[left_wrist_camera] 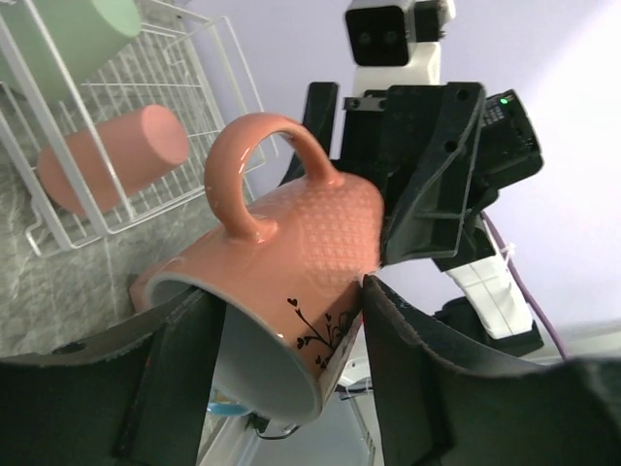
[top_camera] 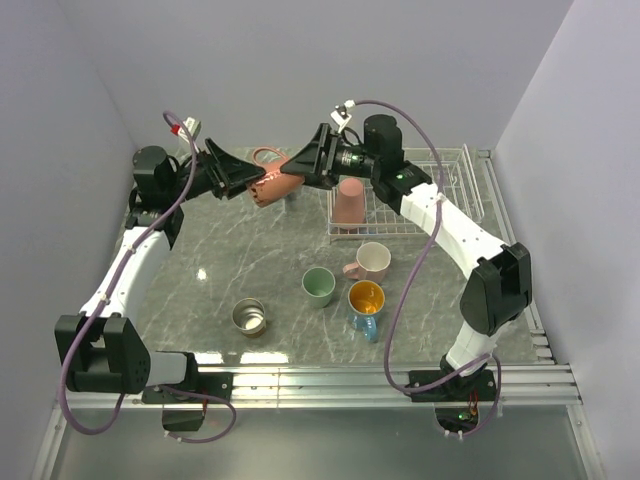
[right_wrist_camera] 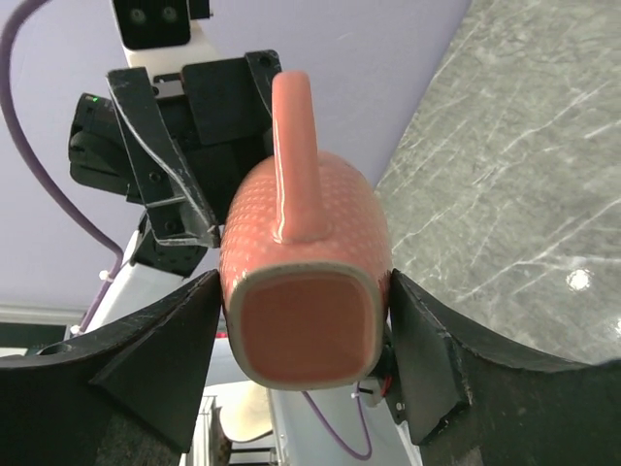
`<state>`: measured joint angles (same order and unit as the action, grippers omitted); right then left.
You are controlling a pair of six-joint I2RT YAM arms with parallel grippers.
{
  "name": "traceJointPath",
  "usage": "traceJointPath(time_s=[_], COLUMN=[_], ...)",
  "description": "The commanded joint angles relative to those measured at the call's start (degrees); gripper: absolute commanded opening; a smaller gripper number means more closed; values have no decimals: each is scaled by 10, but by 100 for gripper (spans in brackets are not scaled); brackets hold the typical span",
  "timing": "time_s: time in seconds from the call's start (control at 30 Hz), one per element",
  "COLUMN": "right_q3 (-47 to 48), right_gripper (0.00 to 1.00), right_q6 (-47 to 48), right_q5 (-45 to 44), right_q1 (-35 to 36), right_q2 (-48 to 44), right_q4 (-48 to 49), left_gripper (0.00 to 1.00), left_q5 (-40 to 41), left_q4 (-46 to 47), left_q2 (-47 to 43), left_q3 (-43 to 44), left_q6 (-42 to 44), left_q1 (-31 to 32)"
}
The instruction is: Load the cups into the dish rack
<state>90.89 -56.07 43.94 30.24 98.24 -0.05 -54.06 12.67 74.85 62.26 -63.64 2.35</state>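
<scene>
A salmon pink mug [top_camera: 268, 186] hangs in the air above the table's back, held from one end. My left gripper [top_camera: 252, 182] is letting go of its rim end [left_wrist_camera: 291, 252], fingers [left_wrist_camera: 417, 379] on either side. My right gripper [top_camera: 292, 172] is shut on its base end [right_wrist_camera: 303, 330], handle up. The white wire dish rack [top_camera: 455, 190] stands at the back right with an upside-down pink cup [top_camera: 348, 203] in it. The left wrist view also shows a mint green cup [left_wrist_camera: 73, 34] in the rack [left_wrist_camera: 194, 87].
On the table in front stand a pale pink mug [top_camera: 372, 262], a mint green cup [top_camera: 319, 285], a blue mug with an orange-gold inside [top_camera: 366, 300] and a steel cup [top_camera: 249, 317]. Walls close in on the left, right and back.
</scene>
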Motion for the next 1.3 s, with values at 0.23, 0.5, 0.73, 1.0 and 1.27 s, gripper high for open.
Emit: traceJointPath(time_s=[0.23, 0.5, 0.73, 1.0, 1.27], right_q3=[3, -26, -46, -7, 2], right_gripper=[0, 0, 0, 0, 0], right_q6=[-1, 15, 60, 147, 178], right_q5=[40, 19, -77, -184, -294], right_q1=[-64, -82, -208, -265, -266], right_q2=[-90, -115, -134, -59, -23], right_q4=[53, 37, -34, -63, -77], left_gripper=[63, 63, 62, 58, 55], left_q5=[21, 24, 44, 56, 59], left_q4=[-34, -48, -64, -121, -153], left_q2=[-4, 2, 5, 1, -15], left_q3=[10, 16, -2, -7, -34], left_q6=[48, 60, 83, 134, 154], left_q1=[-2, -2, 6, 27, 27])
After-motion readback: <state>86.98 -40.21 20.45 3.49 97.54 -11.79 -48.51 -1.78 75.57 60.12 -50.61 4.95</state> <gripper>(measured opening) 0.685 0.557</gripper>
